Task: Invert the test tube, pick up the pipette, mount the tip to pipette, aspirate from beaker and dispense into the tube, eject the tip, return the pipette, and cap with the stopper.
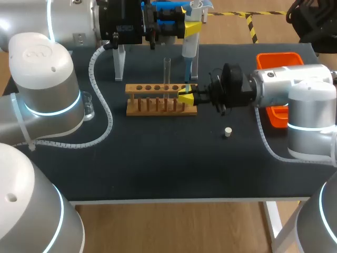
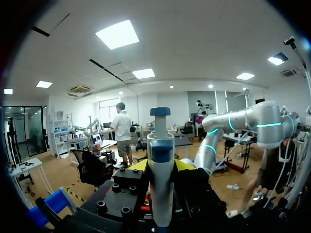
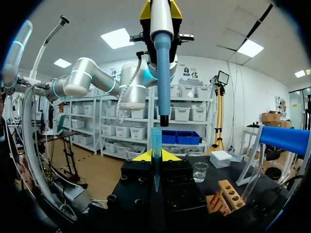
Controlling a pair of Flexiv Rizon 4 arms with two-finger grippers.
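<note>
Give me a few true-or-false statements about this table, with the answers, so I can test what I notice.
1. The left tool holds the pipette. True.
2. The right tool grips the white stopper. False: it grips a blue tip; the stopper lies loose on the table.
3. A test tube stands upright in the wooden rack. True.
4. The blue tip is already on the pipette. False: the right wrist view shows it just under the pipette's end, not yet joined.
5. The beaker sits in the orange tray. False: the beaker stands on the table by the left arm; the orange tray is on the far right.
</note>
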